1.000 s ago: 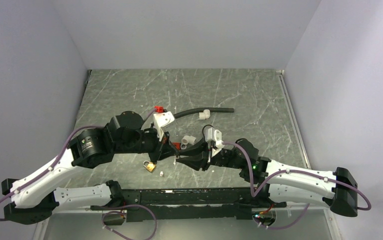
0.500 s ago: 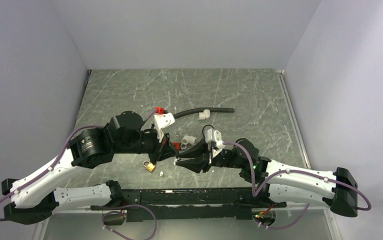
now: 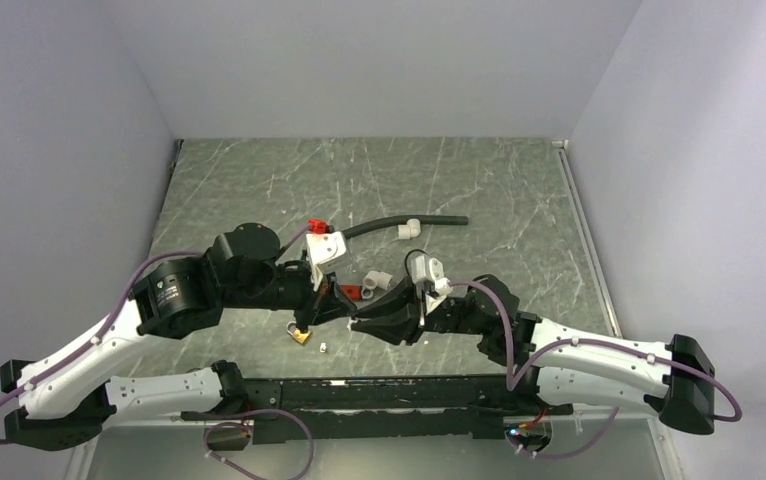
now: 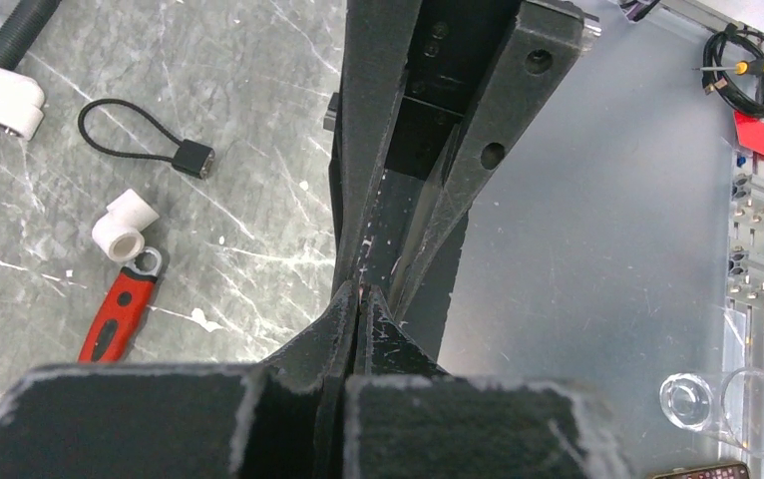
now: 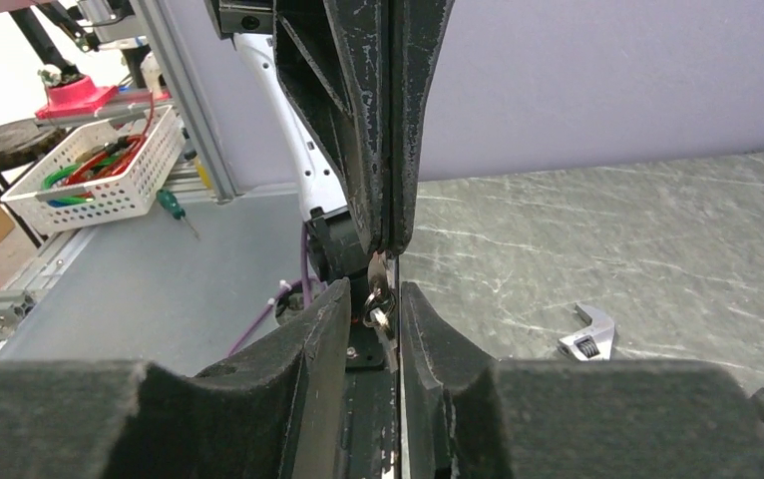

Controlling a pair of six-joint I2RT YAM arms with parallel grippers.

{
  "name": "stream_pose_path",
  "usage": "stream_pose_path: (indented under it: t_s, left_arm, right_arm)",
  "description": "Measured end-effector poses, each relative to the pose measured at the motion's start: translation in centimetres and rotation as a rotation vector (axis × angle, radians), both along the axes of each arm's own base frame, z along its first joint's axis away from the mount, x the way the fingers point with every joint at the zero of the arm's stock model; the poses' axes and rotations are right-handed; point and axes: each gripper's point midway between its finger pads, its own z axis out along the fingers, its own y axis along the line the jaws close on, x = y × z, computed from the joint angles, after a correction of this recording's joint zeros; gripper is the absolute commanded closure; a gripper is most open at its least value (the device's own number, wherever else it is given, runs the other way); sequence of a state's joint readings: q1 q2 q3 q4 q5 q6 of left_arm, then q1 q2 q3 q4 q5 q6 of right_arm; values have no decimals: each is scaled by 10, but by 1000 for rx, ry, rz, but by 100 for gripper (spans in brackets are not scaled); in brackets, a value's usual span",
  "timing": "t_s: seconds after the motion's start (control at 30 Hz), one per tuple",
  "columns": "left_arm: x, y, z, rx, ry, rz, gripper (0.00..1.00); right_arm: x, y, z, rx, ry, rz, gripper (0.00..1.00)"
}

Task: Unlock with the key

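Note:
The small silvery key [image 5: 377,273] sticks out of my left gripper's shut fingertips [image 5: 388,180], which come down from above in the right wrist view. A ring and a second small key [image 5: 383,321] dangle from it, between my right gripper's [image 5: 373,299] two fingers, which stand slightly apart around them. In the left wrist view my left gripper [image 4: 358,292] is shut, tip to tip with the right gripper's fingers [image 4: 398,200]. From above, both grippers [image 3: 331,308] [image 3: 356,323] meet just right of the brass padlock [image 3: 301,335] lying on the table.
A red-handled wrench [image 3: 354,292] [image 4: 119,314] lies behind the grippers. White pipe elbows [image 4: 124,225] [image 4: 14,100], a black cable loop [image 4: 149,140] and a black hose [image 3: 409,223] lie farther back. A small white scrap [image 3: 324,347] lies near the padlock, by the table's near edge [image 3: 359,385].
The left arm has shifted a little left and toward the near edge. The right gripper has moved slightly, so its fingers now stand around the keys hanging from the left gripper.

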State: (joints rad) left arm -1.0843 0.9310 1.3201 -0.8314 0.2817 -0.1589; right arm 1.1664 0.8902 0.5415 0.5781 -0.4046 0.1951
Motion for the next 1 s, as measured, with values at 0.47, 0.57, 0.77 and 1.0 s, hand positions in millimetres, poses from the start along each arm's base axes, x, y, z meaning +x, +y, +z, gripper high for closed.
stream_pose_path:
  t_s: [0.47,0.57,0.77,1.0]
  left_arm:
    - [-2,2,0,-11,-17,-16,100]
    - [-2,2,-1,-11,-17,-16,100]
    - [-2,1,-2,-8,-17,-17,100]
    - [-2,1,-8,3,-11,-22,100]
  right_arm:
    - [-2,4,-6,-21,19,19,79]
    - [-2,4,-6,-21,21,19,77]
    - [-2,4,-6,-21,23,19,77]
    - [-1,4,-6,-21,23,19,78]
